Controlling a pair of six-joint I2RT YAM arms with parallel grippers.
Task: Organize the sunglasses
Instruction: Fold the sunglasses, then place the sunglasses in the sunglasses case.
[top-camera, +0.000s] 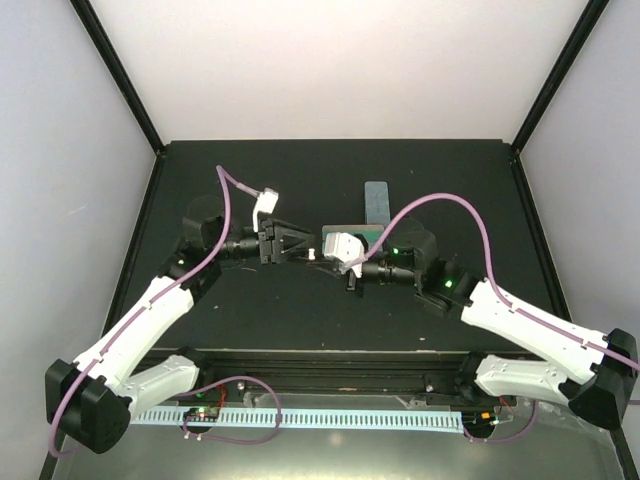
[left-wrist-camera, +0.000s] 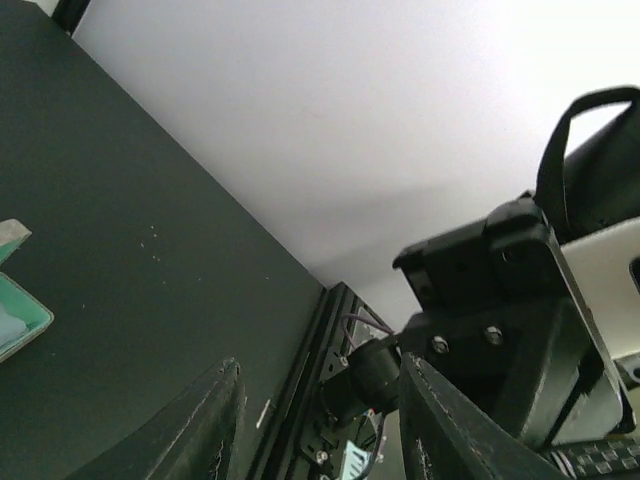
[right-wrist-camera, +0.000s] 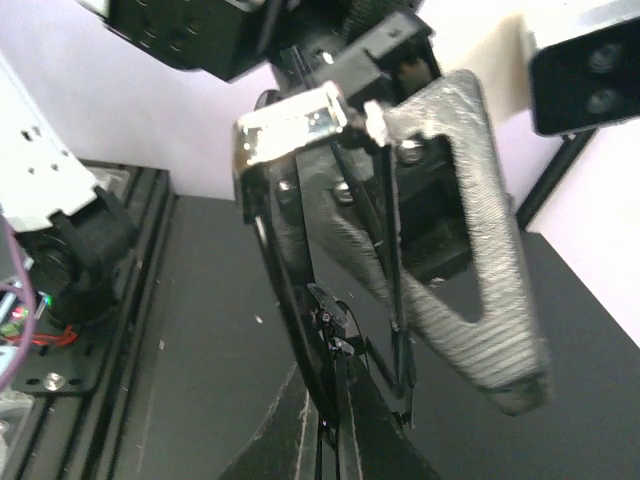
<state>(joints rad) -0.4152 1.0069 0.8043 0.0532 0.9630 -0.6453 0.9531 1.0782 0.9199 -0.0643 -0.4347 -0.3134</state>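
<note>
Evidently the right hand (right-wrist-camera: 335, 400) pinches the black sunglasses (right-wrist-camera: 330, 325) above the table (top-camera: 300, 320), probably steadying them so the left hand (left-wrist-camera: 320, 372), fingers parted, can fold their arms.

A matte black tabletop (top-camera: 300, 170) sits under even, bright light; a white back wall (top-camera: 330, 60) rises behind it; black corner posts (top-camera: 115, 70) edge pale lilac side walls (top-camera: 60, 200).

Probably a robotics lab: white-walled booth (top-camera: 330, 70), black table (top-camera: 300, 320).
</note>
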